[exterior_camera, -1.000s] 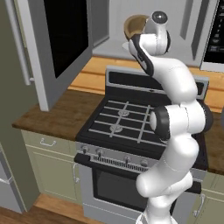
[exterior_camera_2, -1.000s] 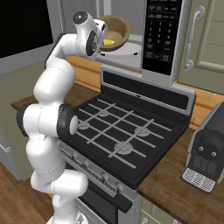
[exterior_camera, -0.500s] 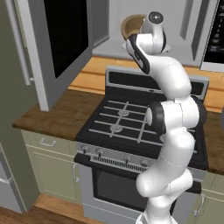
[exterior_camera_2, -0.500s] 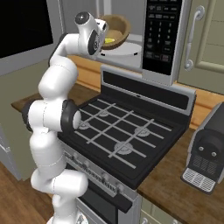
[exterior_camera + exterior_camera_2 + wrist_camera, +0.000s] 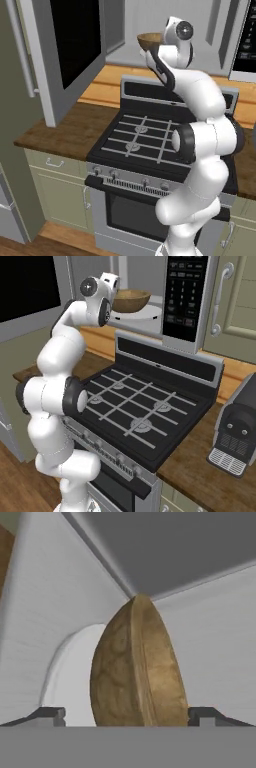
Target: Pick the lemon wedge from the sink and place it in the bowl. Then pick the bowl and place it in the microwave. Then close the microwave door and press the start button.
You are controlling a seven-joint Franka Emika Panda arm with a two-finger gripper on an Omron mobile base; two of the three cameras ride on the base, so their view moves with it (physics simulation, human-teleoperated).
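The light-brown wooden bowl [image 5: 150, 41] [image 5: 131, 301] sits level on the white turntable plate [image 5: 146, 314] inside the microwave [image 5: 182, 296]. In the hand view the bowl [image 5: 135, 667] appears edge-on between my fingertips. My gripper [image 5: 127, 714] is open, its fingertips [image 5: 50, 714] spread wide on either side of the bowl's rim. The microwave door [image 5: 75, 45] [image 5: 25, 291] stands swung open to the left. The lemon wedge is hidden from these angles, and the sink is out of view.
Below the microwave is a black stove [image 5: 145, 140] [image 5: 140, 406] with grates. A dark coffee machine [image 5: 237, 431] stands on the wooden counter [image 5: 200, 461] at the right. A beige cabinet door [image 5: 235, 301] with a handle is right of the microwave.
The jaws have spread wide and let go of the bowl. The bowl, tilted in the grip before, now lies level on the turntable.
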